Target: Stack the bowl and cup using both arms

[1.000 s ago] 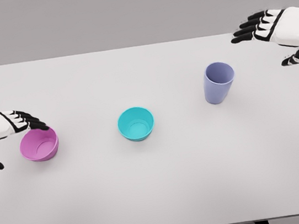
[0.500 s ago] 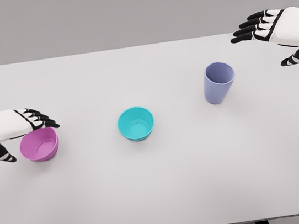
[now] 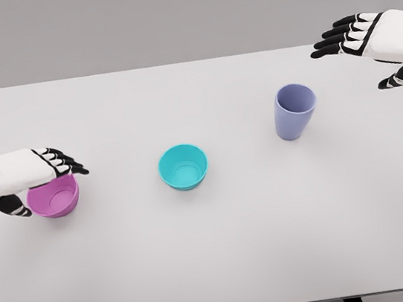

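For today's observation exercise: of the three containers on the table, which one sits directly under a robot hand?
The pink bowl, leftmost: the left hand hovers over it. The teal bowl and purple cup stand uncovered.

Two bowls — pink bowl (image 3: 54, 198), teal bowl (image 3: 183, 166) — one lavender cup (image 3: 294, 111), one table (image 3: 224, 260).

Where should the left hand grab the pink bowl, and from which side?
Judging from the head view, best is the rim of the pink bowl, from above: it sits upright and open, and the left hand is over it, fingers across the far rim, thumb at the near left. Pinch the wall there.
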